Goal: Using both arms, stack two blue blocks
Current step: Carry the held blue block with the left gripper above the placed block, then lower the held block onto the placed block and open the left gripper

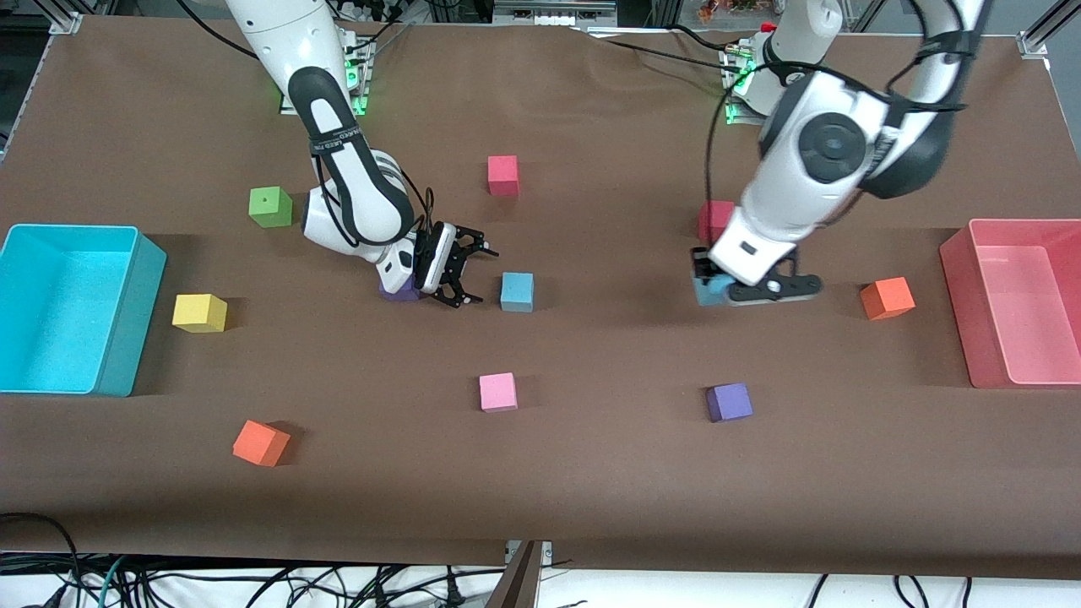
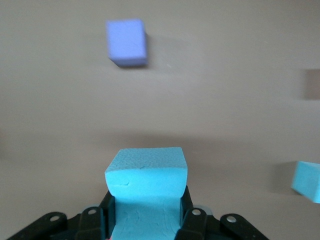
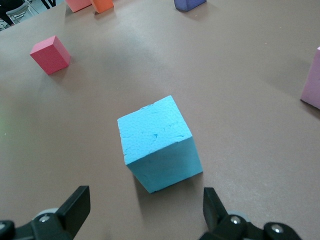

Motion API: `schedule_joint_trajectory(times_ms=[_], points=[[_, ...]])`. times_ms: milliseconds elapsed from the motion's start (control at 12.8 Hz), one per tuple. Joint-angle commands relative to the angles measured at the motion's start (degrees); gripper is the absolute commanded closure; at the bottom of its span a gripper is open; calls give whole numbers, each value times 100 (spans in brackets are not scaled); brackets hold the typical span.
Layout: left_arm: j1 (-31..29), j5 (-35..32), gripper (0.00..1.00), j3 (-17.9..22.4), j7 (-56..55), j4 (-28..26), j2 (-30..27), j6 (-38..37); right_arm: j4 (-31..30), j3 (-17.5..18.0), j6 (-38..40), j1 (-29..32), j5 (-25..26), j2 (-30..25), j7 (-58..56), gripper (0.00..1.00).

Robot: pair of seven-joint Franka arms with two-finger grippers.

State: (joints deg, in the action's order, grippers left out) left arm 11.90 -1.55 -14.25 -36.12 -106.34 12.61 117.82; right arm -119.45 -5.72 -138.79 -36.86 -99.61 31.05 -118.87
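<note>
One blue block (image 1: 517, 291) sits on the brown table near the middle. My right gripper (image 1: 469, 272) is open just beside it, toward the right arm's end. In the right wrist view the block (image 3: 159, 142) lies ahead of the open gripper (image 3: 145, 210), not between the fingers (image 3: 75, 207). My left gripper (image 1: 703, 279) is shut on the second blue block (image 1: 709, 293), held up above the table toward the left arm's end. In the left wrist view the gripper (image 2: 146, 202) clamps this block (image 2: 146, 175) on both sides, and the first block (image 2: 306, 181) shows at the edge.
A purple cube (image 1: 399, 291) lies under the right wrist. A red cube (image 1: 714, 219) is partly hidden by the left arm. Other cubes: red (image 1: 503, 175), pink (image 1: 497, 392), purple (image 1: 729, 402), orange (image 1: 887, 298). A turquoise bin (image 1: 127, 321) and a pink bin (image 1: 954, 279) stand at the table's ends.
</note>
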Motion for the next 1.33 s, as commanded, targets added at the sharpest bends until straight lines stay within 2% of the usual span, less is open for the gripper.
schedule_joint_trajectory(times_ms=[0, 235, 470, 627, 862, 1253], points=[[723, -12, 100, 36, -1104, 770, 679, -163, -26, 44, 54, 47, -138, -12, -172, 0], [1576, -12, 100, 45, -2493, 1605, 1408, -181, -26, 44, 54, 47, -138, -12, -172, 0], [1990, 6, 100, 89, -2830, 2063, 1936, -154, -26, 44, 54, 47, -138, -11, -172, 0], [2289, -3, 100, 228, -2866, 2537, 2384, -146, -26, 44, 54, 56, -138, -3, -172, 0], [2589, -3, 100, 467, -2656, 2986, 2754, -137, -26, 44, 54, 56, -138, -11, -172, 0], [2773, -3, 100, 581, -1979, 3321, 3071, -84, -26, 44, 54, 56, -138, -12, -163, 0]])
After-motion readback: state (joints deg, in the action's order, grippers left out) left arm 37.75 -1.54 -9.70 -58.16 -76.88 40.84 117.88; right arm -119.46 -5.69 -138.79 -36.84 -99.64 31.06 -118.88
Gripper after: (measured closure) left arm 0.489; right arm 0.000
